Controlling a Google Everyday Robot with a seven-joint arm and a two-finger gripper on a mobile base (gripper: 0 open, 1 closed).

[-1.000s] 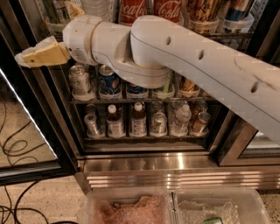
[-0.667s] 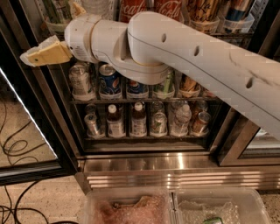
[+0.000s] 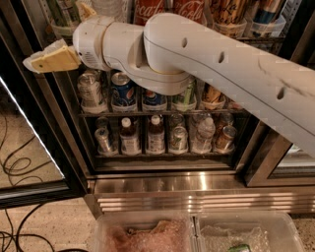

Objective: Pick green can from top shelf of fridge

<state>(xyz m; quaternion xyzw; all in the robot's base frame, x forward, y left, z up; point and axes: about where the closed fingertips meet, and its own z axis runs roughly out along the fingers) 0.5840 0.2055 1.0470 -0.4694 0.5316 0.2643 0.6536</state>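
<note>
Gripper (image 3: 48, 59): hung at the left edge of the fridge (image 3: 197, 184), nothing visibly held; could not tell whether open or closed. Saw the top shelf (image 3: 268, 28) cut off above, largely behind the arm (image 3: 221, 64).

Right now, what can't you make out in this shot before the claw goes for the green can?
Camera view:
- green can: lid cut off by the top edge, base in view.
- top shelf: rack mostly behind the arm; Coca-Cola cans cropped above.
- claw, upper left, before the fridge door frame: grip state unreadable.
- bottom bins: contents blurred, cropped below.
</note>
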